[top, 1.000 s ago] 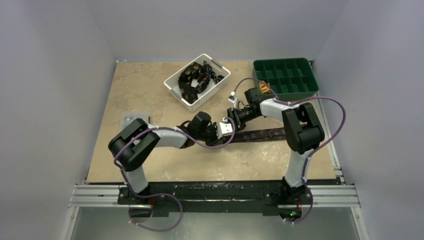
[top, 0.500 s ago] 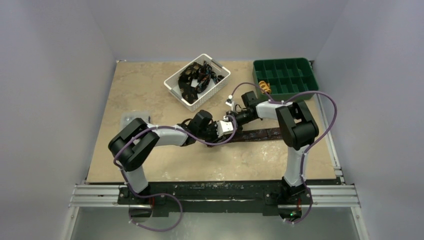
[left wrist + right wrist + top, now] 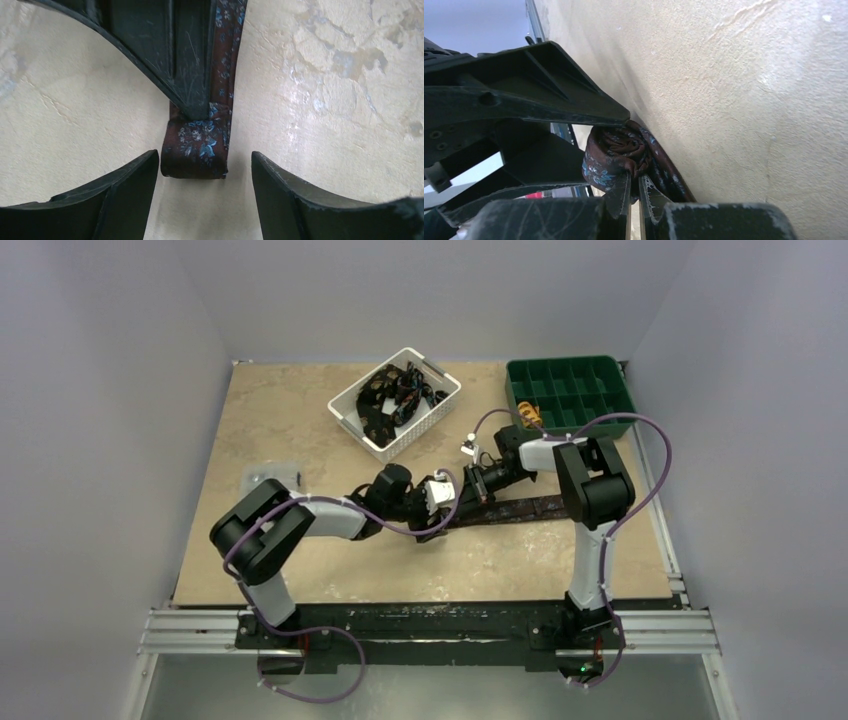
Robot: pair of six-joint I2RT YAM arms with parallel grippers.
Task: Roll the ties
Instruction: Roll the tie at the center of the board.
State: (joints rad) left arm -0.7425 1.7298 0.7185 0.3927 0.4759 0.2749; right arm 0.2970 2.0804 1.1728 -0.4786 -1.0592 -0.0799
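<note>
Right claw: scratched black plastic fingers pinched together on the rolled end of the tie. Left claw: jaws spread, one blunt finger on each side of the roll, neither touching it.

Tie: dark brown woven cloth with small blue-grey floral marks. Its end is wound into a tight, slightly flattened coil. The rest is a flat narrow strip running toward the worktop's right edge, about mid-depth.

Worktop: beige, mottled, stone-look, faintly glossy.

One white lattice-walled basket sits by the middle of the far edge and holds a tangle of dark ties, too knotted to count. One green divided tray sits at the far right corner, with a small yellowish item in its near-left part, too small to identify.
</note>
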